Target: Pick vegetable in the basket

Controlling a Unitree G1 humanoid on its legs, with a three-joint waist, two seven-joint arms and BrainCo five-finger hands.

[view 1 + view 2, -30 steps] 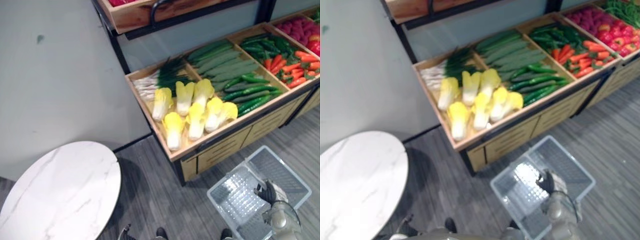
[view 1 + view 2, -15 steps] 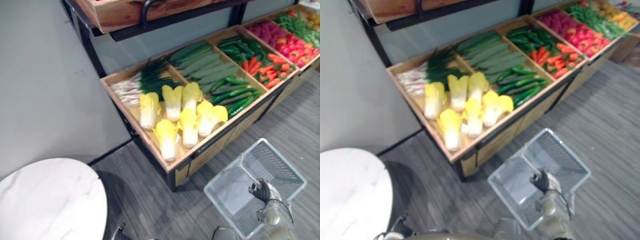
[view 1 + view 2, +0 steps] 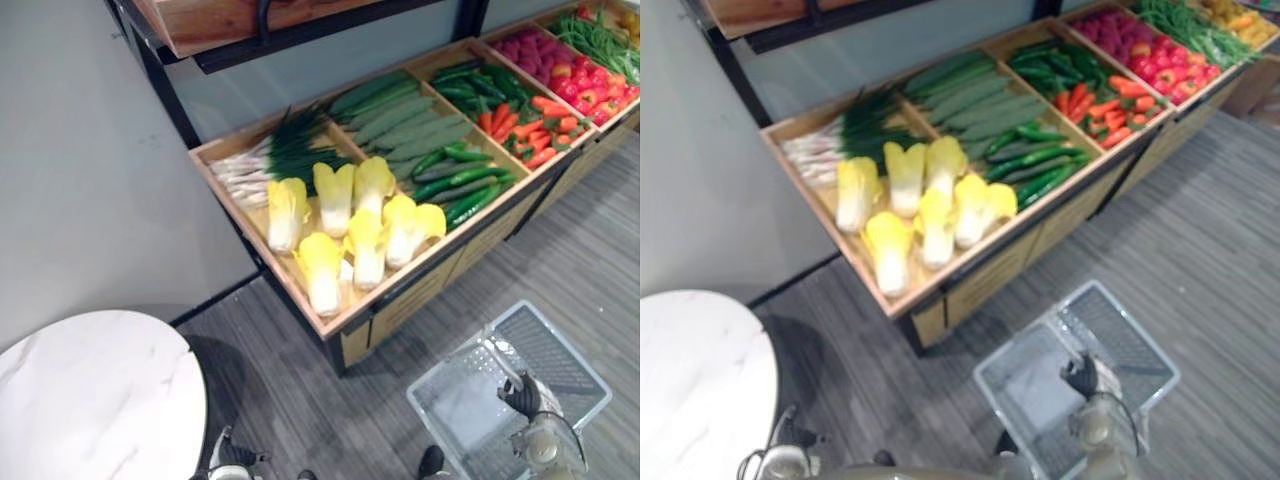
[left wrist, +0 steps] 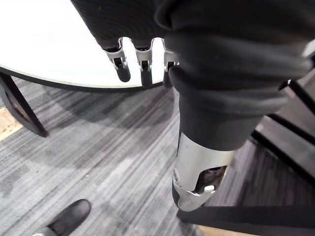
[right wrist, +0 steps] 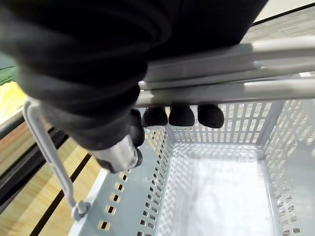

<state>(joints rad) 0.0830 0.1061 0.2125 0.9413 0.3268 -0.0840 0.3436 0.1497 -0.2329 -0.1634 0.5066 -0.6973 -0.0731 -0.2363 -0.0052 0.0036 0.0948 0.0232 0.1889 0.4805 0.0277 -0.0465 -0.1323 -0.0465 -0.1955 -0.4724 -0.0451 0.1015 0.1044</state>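
Right wrist view shows the right hand (image 5: 155, 116) clenched round the grey handle bars (image 5: 221, 91) of a pale grey perforated basket (image 5: 216, 187). Its dark fingertips are hooked under the bars, its thumb is tucked beside them, and the basket hangs below the palm.

In the left eye view the basket sits low at the robot's right, over grey striped flooring (image 3: 300, 400), just in front of a wooden display stand (image 3: 340, 325). The vegetables lie in the stand's compartments, ahead and to the left of the right hand and well apart from it:
- Yellow-white cabbages (image 3: 350, 225) fill the near compartment at the stand's left end.
- Scallions (image 3: 270, 160) lie behind the cabbages.
- Long cucumbers (image 3: 400, 110) fill the next compartment to the right, with glossy green peppers (image 3: 460, 180) in front of them.
- Carrots (image 3: 530, 140) come further right, then red produce, with green and yellow produce at the far end.

The left wrist view shows the left hand (image 4: 142, 64) hanging with straight, relaxed fingers and grasping nothing. It is beside the edge of a round white marble-look table (image 4: 49, 49), which stands at the robot's left.
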